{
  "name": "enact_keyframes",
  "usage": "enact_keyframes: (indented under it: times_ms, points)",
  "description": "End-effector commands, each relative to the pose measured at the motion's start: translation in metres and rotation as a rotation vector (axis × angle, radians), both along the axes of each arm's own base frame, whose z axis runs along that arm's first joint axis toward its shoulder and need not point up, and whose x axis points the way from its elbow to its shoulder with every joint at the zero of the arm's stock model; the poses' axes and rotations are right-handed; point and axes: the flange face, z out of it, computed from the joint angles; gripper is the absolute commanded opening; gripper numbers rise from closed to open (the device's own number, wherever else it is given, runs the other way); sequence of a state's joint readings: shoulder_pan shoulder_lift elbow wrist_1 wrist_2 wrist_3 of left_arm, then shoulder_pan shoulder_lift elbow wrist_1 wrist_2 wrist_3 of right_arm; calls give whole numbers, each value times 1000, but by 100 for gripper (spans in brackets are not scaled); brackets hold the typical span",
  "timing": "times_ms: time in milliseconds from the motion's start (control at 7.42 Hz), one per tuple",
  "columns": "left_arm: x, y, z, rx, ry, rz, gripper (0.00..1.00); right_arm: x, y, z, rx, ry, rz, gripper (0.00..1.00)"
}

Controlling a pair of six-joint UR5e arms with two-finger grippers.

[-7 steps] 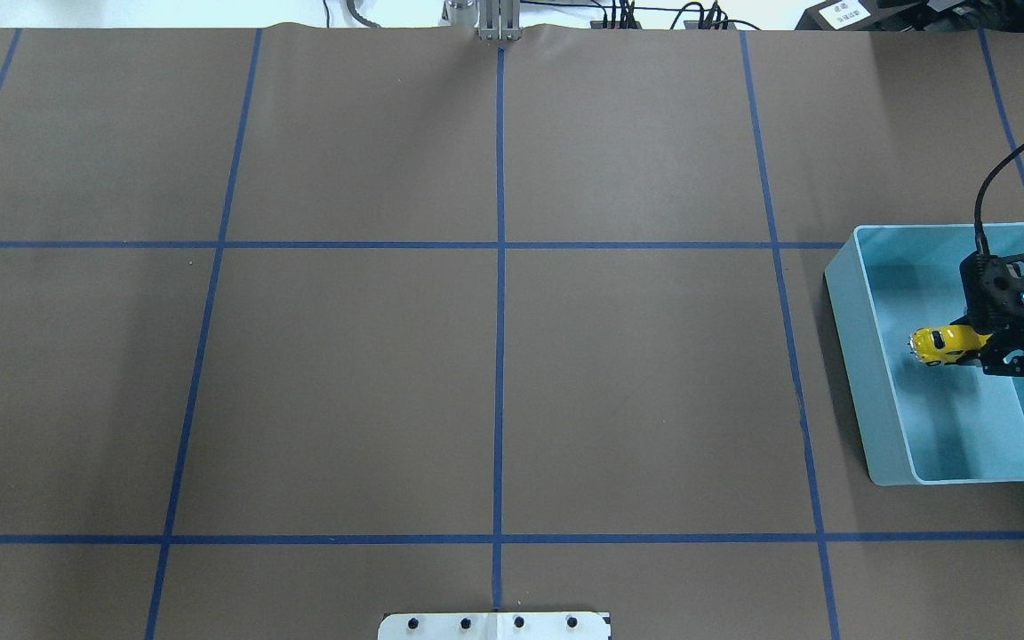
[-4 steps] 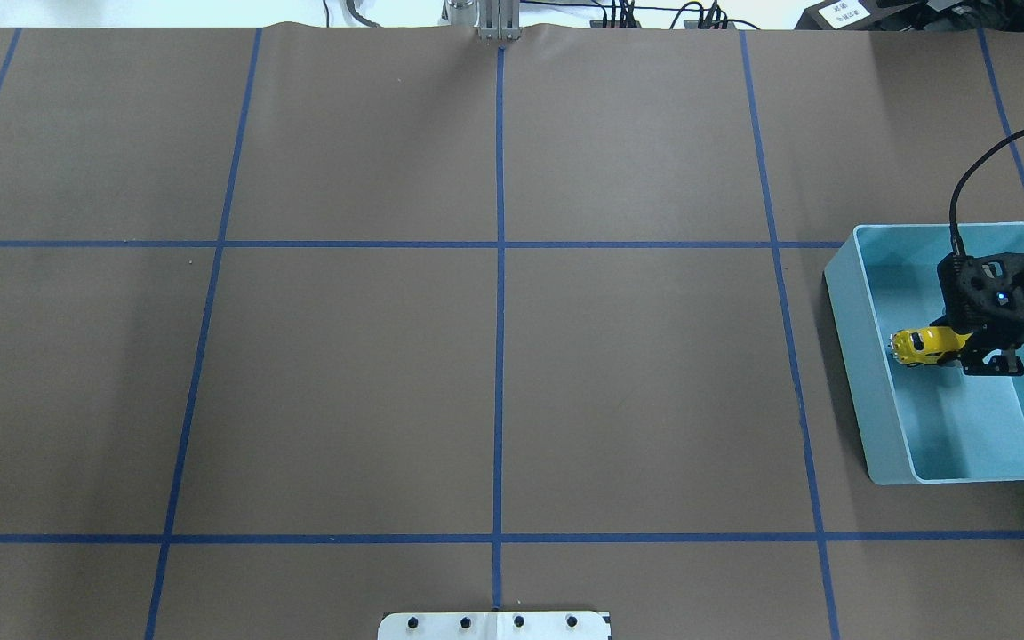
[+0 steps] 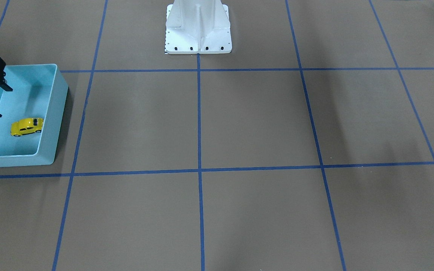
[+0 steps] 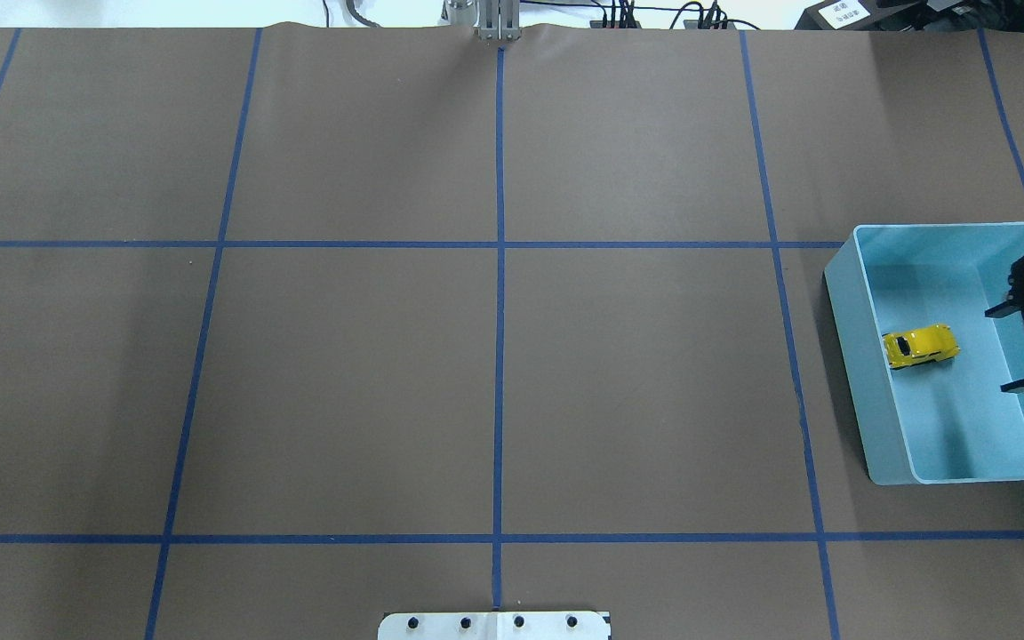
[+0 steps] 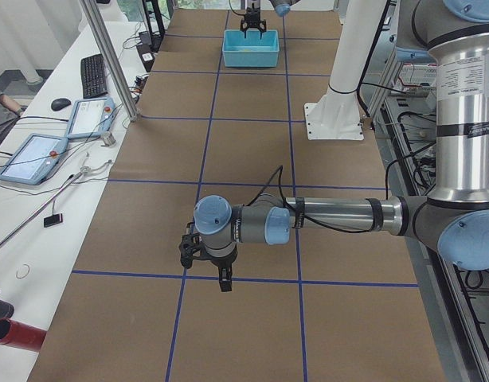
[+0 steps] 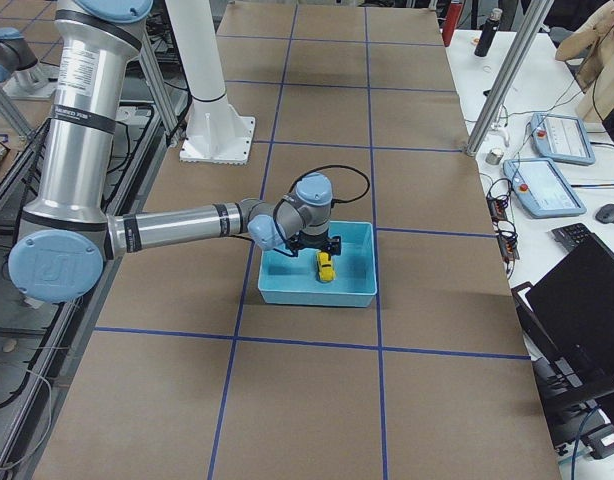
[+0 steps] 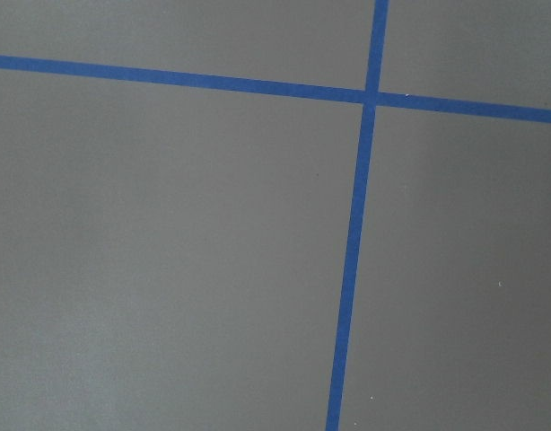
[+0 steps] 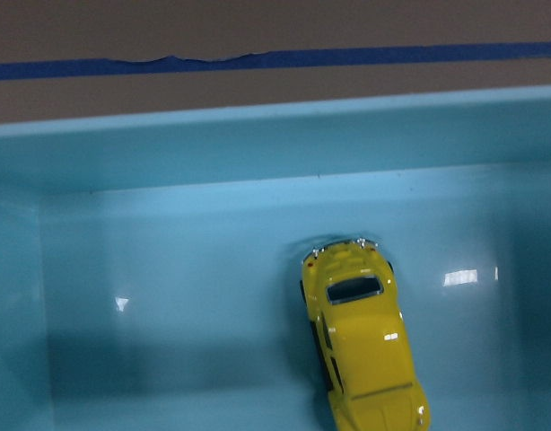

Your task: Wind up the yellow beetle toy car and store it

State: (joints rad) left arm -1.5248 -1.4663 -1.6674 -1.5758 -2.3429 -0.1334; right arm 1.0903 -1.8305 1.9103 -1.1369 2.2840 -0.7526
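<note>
Yellow beetle toy car point(image 4: 921, 346) is lying in the light-blue bin point(image 4: 846, 356), with the right hand point(image 4: 999, 350) hanging open just beside it.

The car is sitting on its wheels on the bin floor, near the wall facing the middle of the surface point(image 4: 343, 391), touching neither finger. Its long axis is running roughly crosswise to that wall, in line with the gap between the spread fingers, so it is lying straight ahead of the right hand. The right arm is by far the nearer. The left hand point(image 5: 205, 267) is hovering well apart, open. Storing is looking done, so the next move is probably a plain lift clear of the rim.
</note>
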Motion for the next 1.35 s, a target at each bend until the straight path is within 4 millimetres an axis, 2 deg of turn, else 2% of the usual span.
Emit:
enact_keyframes:
  times_ms: [0,135,269,539,673,943,1078,1212]
  points:
    - [0,0,0,0,1,0,100,101,39,33,-157,-73,176,100]
    - [0,0,0,1,0,0,100,156,45,67,-302,-65,333,100]
    - [0,-1,-1,4,1,1,100,198,48,94,-522,-45,465,100]
    - [0,-1,-1,6,1,3,100,254,-8,90,-880,7,643,100]
    - [0,-1,-1,6,1,3,100,264,-14,100,-1020,15,763,100]
    - [0,-1,-1,6,1,3,100,269,-12,101,-1240,88,1015,100]
    - [0,-1,-1,6,1,3,100,271,-14,103,-1261,109,1050,100]
    - [0,-1,-1,6,1,3,100,271,-12,117,-1246,122,1055,100]
